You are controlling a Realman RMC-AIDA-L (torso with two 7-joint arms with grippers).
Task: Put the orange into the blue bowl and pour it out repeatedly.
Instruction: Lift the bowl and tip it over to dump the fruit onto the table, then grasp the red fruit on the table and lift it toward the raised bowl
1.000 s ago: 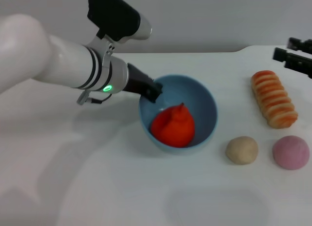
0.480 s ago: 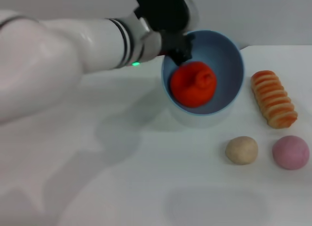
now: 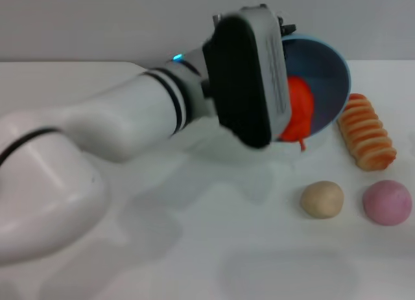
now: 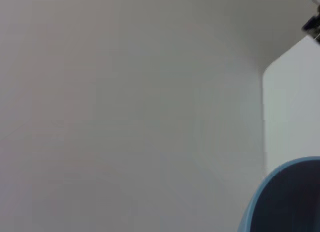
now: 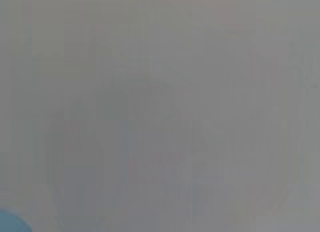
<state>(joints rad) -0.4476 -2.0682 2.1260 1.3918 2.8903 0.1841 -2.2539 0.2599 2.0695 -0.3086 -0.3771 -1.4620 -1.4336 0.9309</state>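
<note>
Change: a second before, the blue bowl sat on the table at centre frame with the orange lying in its bottom; half a second before, it was lifted and turned partly toward the camera; at this moment it was up in the upper right of the head view, tipped steeply onto its side with its mouth facing the camera and down.
Orange: it had slid to the lowest part of the bowl's rim, stem end hanging past the edge, well above the table and to the left of the bread loaf.
Left gripper: it was hidden behind the arm's own wrist housing, so how far it was opened could not be told; judging by the raised bowl, it had hold of the upper left rim.
Right gripper: not seen in the head view at this moment; its wrist camera showed only blank grey and a sliver of blue at the lower left corner.
Bystanders: the beige ball and pink ball lay unmoved at lower right.
Meaning: the pour looked almost done; the orange seemed about to drop out near the loaf.
</note>
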